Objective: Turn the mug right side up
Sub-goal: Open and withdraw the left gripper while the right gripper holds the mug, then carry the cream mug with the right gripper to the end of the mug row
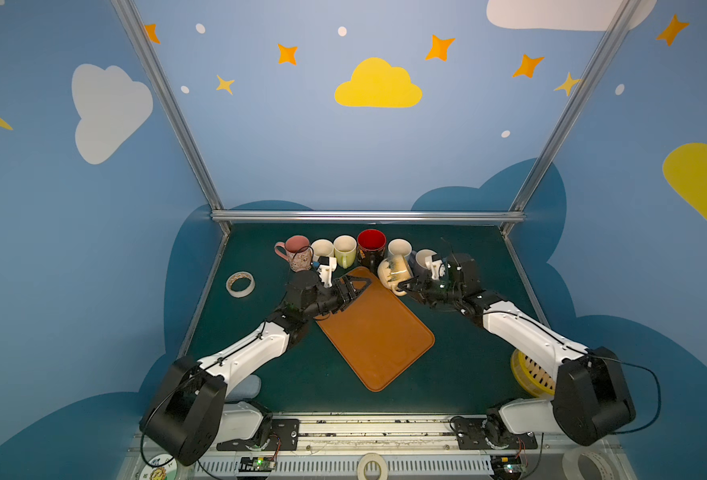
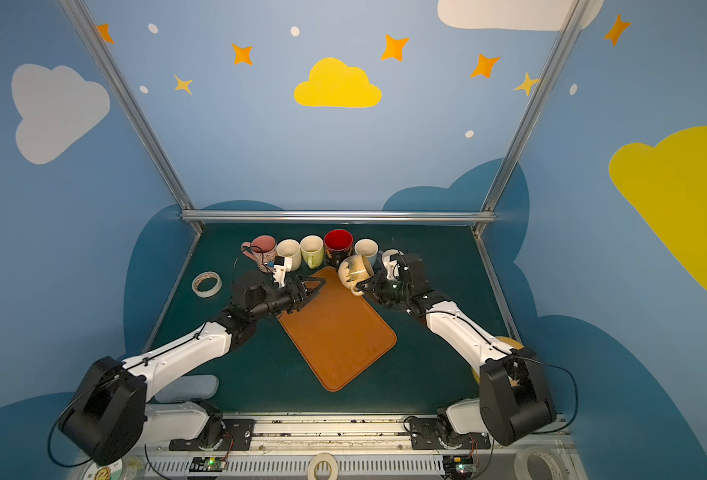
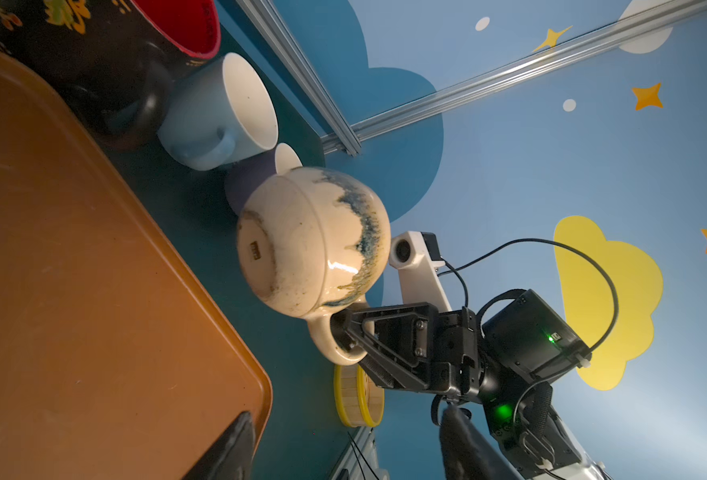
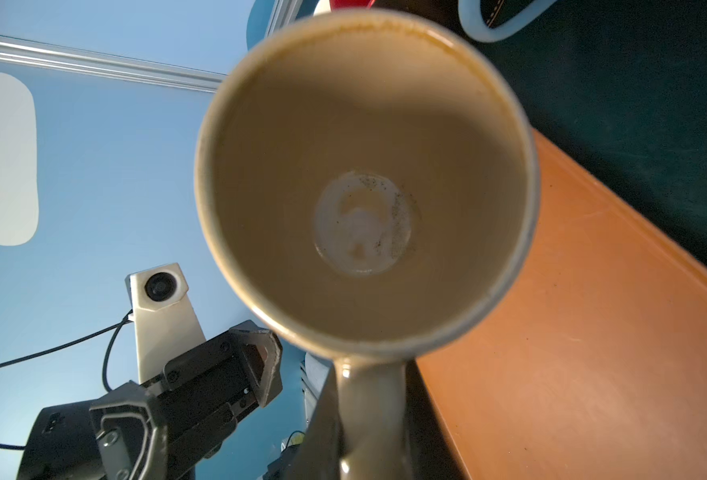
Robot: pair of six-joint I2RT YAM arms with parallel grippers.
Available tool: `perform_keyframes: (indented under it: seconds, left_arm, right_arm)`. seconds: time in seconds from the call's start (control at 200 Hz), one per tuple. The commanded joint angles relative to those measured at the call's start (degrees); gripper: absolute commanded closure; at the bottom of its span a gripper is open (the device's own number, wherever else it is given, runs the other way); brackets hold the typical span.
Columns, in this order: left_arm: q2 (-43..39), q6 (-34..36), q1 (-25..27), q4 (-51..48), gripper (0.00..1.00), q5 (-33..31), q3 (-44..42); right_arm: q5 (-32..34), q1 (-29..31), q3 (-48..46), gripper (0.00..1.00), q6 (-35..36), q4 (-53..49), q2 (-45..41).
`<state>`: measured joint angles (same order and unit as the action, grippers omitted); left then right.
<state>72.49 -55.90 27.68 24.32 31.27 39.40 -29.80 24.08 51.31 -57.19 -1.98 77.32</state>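
Note:
A cream mug [image 1: 393,270] [image 2: 356,270] with blue-green streaks hangs on its side just above the far right edge of the orange tray [image 1: 376,340]. My right gripper [image 1: 403,286] [image 2: 360,286] is shut on its handle, as the left wrist view shows [image 3: 343,332]. The mug's base [image 3: 260,253] faces left. Its empty mouth [image 4: 364,178] faces the right wrist camera, and the handle runs down between the jaws of the right gripper [image 4: 368,415]. My left gripper [image 1: 360,286] [image 2: 314,286] [image 3: 343,449] is open over the tray's far corner, a short way left of the mug, holding nothing.
Several mugs stand upright in a row at the back: pink [image 1: 298,251], white [image 1: 322,249], pale green [image 1: 344,249], black with red inside [image 1: 371,245], light blue [image 1: 399,249]. A tape roll [image 1: 240,284] lies left. A yellow round container [image 1: 528,374] sits under the right arm.

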Motion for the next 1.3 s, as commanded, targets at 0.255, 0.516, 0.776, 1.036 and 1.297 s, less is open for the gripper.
perform_keyframes:
  seconds: [0.255, 0.516, 0.776, 1.036, 1.297]
  left_arm:
    - [-15.4, 13.8, 1.2, -28.2, 0.09, -12.6, -1.8]
    - [-23.2, 16.5, 1.2, -41.8, 0.00, -21.1, 0.3]
    - [-30.9, 19.1, 1.2, -45.3, 0.00, -24.5, -0.8]
    - [-33.1, 21.0, 0.5, -47.2, 0.00, -26.5, -1.9]
    - [-31.6, 22.1, 0.1, -47.5, 0.00, -26.4, -1.8]
  right_arm:
    - [6.1, -10.6, -0.3, 1.00, 10.0, -12.1, -12.6]
    - [9.1, -19.1, 2.3, 1.00, 15.3, -18.8, -11.8]
    - [15.9, -23.8, 6.6, 1.00, 21.1, -20.4, -5.2]
    - [20.9, -24.8, 15.6, 1.00, 30.8, -22.5, 6.8]
    - [21.8, -24.9, 25.6, 1.00, 38.2, -24.5, 18.7]
